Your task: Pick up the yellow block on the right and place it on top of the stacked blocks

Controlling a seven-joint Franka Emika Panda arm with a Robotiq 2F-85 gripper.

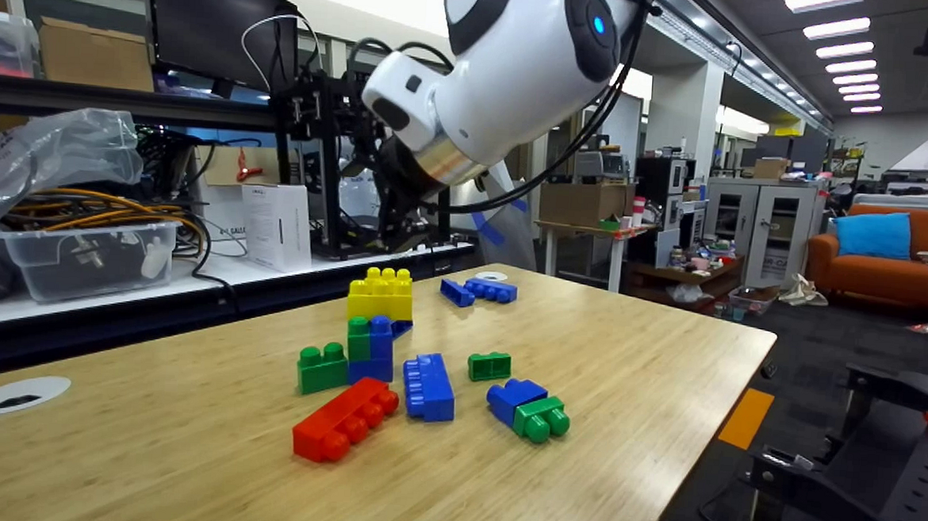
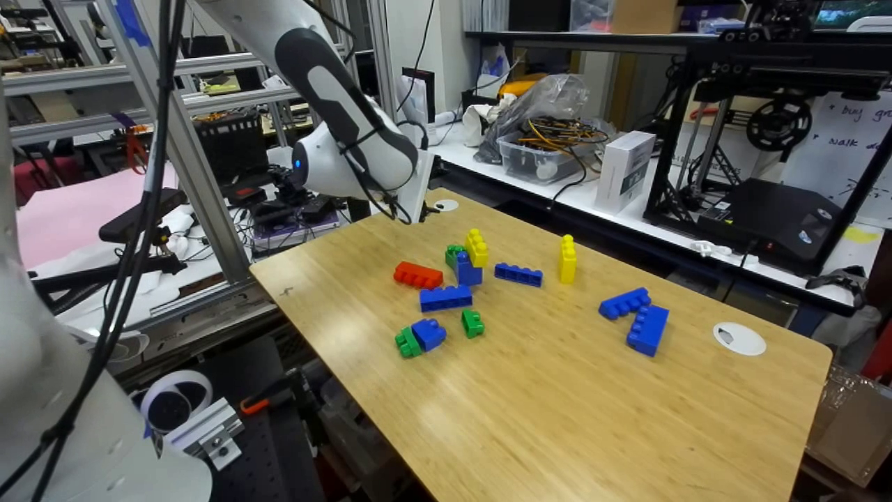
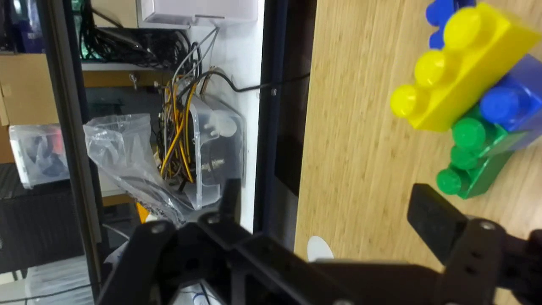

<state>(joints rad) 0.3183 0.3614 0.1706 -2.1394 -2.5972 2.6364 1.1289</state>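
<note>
The yellow block (image 2: 568, 261) on the right stands alone on the tabletop, narrow side toward the camera. The stacked blocks show a second yellow brick (image 2: 477, 249) above a blue brick (image 2: 467, 270), with a green brick (image 2: 453, 256) at their side. In an exterior view the yellow bricks (image 1: 380, 300) overlap, so they are hard to tell apart. From the wrist only the stack's yellow brick (image 3: 461, 67) shows, at upper right; the lone yellow block is out of view. My gripper (image 3: 325, 186) is open, its fingers wide apart with nothing between them, in the air to one side of the stack.
Around the stack lie a red brick (image 2: 418, 275), blue bricks (image 2: 446, 298) (image 2: 518, 274), a small green brick (image 2: 472, 323) and a blue-and-green pair (image 2: 420, 337). Two more blue bricks (image 2: 647, 330) lie farther right. A shelf with a cable bin (image 1: 87, 257) borders the table.
</note>
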